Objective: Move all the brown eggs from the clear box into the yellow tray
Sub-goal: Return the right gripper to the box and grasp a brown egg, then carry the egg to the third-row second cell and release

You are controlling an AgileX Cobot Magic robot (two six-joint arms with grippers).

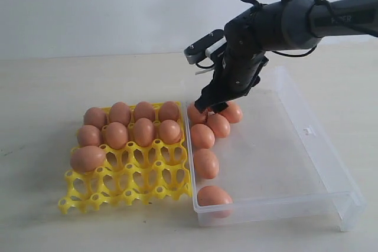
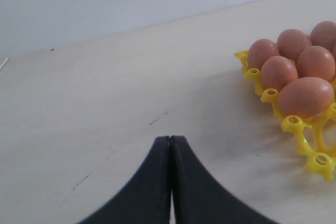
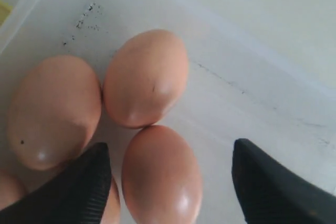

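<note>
The yellow tray [image 1: 127, 187] lies on the left with several brown eggs [image 1: 143, 131] filling its two far rows and one more egg [image 1: 87, 159] at the left of its third row. The clear box [image 1: 277, 209] beside it has several brown eggs [image 1: 206, 163] along its tray-side wall. My right gripper [image 1: 209, 105] hangs open over the far cluster. In the right wrist view its fingers [image 3: 84, 187] straddle one egg [image 3: 163, 177] without touching it; two more eggs [image 3: 147, 77] lie beyond. My left gripper [image 2: 170, 139] is shut and empty over bare table, away from the tray [image 2: 291, 124].
The tabletop [image 1: 47, 98] is pale wood with a white wall behind. The box's right half [image 1: 283, 140] holds nothing. The tray's two near rows of cups [image 1: 142, 178] hold no eggs, apart from the one at the left.
</note>
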